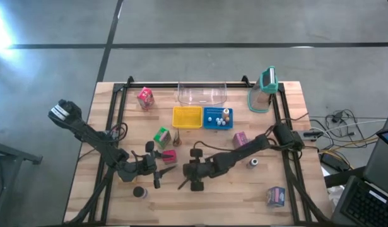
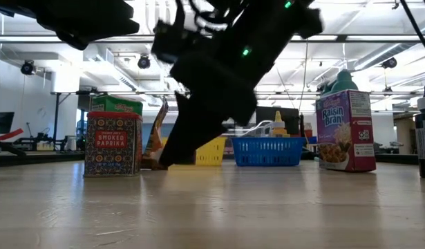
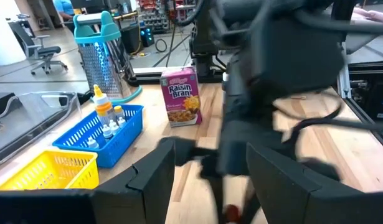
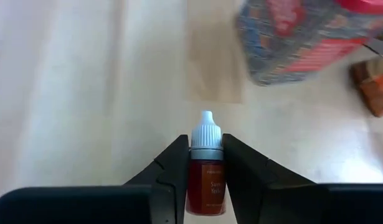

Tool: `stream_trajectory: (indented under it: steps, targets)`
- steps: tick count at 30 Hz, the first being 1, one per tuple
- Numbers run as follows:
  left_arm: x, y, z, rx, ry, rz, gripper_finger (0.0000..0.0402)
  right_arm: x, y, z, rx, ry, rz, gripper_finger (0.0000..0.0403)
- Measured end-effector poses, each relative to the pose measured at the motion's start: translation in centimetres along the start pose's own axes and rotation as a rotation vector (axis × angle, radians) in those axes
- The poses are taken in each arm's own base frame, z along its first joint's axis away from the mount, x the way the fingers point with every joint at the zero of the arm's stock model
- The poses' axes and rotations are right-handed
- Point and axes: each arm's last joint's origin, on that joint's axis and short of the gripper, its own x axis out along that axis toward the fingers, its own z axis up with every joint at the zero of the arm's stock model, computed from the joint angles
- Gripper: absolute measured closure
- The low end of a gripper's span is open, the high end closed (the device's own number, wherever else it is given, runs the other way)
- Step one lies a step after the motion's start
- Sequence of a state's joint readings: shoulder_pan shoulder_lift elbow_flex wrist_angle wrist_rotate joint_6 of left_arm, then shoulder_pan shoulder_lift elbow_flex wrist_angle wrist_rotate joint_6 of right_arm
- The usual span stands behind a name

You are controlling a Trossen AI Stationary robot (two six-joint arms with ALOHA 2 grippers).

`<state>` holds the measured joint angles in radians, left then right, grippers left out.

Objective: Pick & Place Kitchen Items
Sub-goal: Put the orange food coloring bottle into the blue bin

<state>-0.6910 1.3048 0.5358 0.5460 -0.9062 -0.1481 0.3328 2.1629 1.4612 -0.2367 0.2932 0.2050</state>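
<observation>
Right wrist view: pincer clamps red bottle.

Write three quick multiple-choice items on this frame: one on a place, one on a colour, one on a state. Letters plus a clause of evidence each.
1. Where does the blue basket sit?
A. right beside the yellow basket
B. at the table's near right corner
C. under the left arm

2. What colour is the cap of the small bottle in the right wrist view?
A. black
B. green
C. white

3. What is the right gripper doing?
A. standing wide open over bare wood
B. shut on the small bottle
C. resting inside the yellow basket

Answers:
1. A: the high view shows the two baskets side by side in the middle of the table's far half.
2. C: the cap is white above a dark red body.
3. B: the right wrist view shows both fingers pressed against the bottle's sides.
</observation>
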Motion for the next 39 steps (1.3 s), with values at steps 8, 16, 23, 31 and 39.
stream_trajectory:
  steps: [8,16,23,31,39]
  targets:
    - [0.0,0.0,-0.1,0.002,0.010,0.001,0.0197,-5.0,3.7,1.0,-0.055,-0.104,0.021,0.0310]
    - [0.1,-0.1,-0.3,-0.002,0.016,-0.017,0.0197,-12.8,6.9,2.2,-0.097,-0.297,-0.012,0.0322]
    - [0.9,-1.1,0.0,0.009,-0.056,-0.227,0.0197,-18.9,8.0,3.8,-0.130,-0.526,0.046,0.0313]
    - [3.6,-3.1,1.8,0.184,-0.276,-0.553,0.0197,-20.7,8.9,5.4,-0.231,-0.740,0.281,0.0314]
    - [6.6,-6.7,4.9,0.346,-0.472,-0.635,0.0197,-21.0,9.1,5.5,-0.290,-0.833,0.357,0.0314]
